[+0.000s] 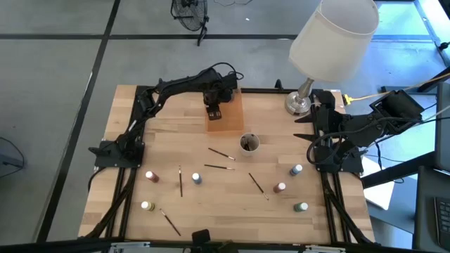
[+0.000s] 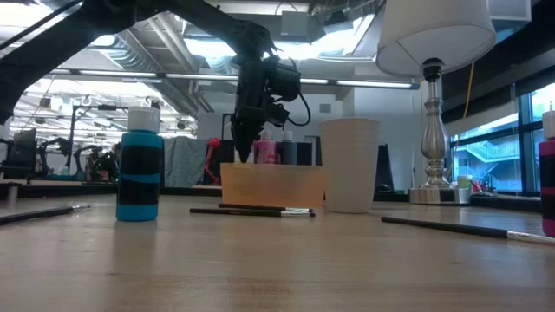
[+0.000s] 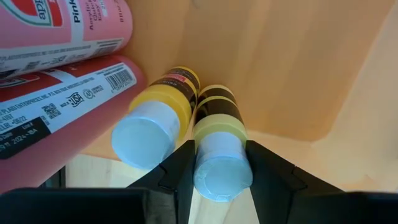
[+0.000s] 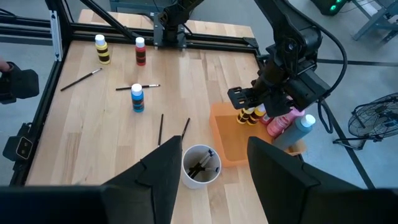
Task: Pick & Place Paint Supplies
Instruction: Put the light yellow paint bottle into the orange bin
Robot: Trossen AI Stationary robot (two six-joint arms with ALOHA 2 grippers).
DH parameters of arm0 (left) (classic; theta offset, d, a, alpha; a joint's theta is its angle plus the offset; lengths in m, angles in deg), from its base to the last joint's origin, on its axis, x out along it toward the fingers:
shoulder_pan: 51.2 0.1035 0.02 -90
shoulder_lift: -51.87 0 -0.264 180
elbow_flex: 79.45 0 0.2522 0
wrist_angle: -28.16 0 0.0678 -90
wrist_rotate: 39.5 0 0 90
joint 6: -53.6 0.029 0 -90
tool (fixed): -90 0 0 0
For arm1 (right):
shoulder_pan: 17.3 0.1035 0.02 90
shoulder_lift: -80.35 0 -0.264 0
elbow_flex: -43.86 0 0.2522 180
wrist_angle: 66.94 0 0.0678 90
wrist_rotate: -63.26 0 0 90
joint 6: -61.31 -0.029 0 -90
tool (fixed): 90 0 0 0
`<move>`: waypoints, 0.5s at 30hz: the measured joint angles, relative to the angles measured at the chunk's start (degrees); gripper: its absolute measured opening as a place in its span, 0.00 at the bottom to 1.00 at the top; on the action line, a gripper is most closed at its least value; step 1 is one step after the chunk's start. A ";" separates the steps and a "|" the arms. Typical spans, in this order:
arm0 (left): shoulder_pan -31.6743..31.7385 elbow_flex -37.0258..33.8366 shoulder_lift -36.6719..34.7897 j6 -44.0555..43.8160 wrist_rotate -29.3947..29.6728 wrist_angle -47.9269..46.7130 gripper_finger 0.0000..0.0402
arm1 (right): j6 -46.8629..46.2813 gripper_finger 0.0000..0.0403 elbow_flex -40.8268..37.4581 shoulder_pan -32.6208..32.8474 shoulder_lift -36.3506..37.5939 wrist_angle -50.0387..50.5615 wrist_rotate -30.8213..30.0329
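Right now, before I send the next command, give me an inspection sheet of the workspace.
Surface: wooden table in a black frame, no spills seen.
Job's things: orange tray holds two pink bottles, a grey one and two yellow bottles; six more bottles and loose brushes lie on the wood.
Clutter: white cup with brushes inside; table lamp at the far right corner.
Grippers: left gripper is over the tray, closed on a yellow bottle; right gripper hangs open and empty at the table's right side.
Cables: black cable loops on the left arm's wrist; yellow cord beside the right arm.
Surroundings: floor fan behind the table; a bit of a person's hand at the left edge of the right wrist view.
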 joint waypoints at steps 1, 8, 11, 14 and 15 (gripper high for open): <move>0.00 0.00 0.00 -0.02 0.00 0.00 0.30 | 0.01 0.46 -0.01 0.00 0.00 -0.02 0.00; -0.02 0.00 0.04 -0.04 -0.16 0.11 0.33 | 0.01 0.46 -0.01 0.00 0.00 -0.02 -0.02; -0.02 -0.02 0.04 -0.05 -0.20 0.09 0.33 | 0.01 0.46 0.01 0.00 0.00 -0.02 -0.02; 0.00 -0.02 0.04 -2.24 -0.28 0.06 0.33 | -0.01 0.46 -0.01 0.00 0.00 -0.02 -0.02; 0.00 -0.04 0.04 -3.11 -0.28 0.04 0.33 | -0.01 0.46 0.01 0.00 0.00 -0.02 0.00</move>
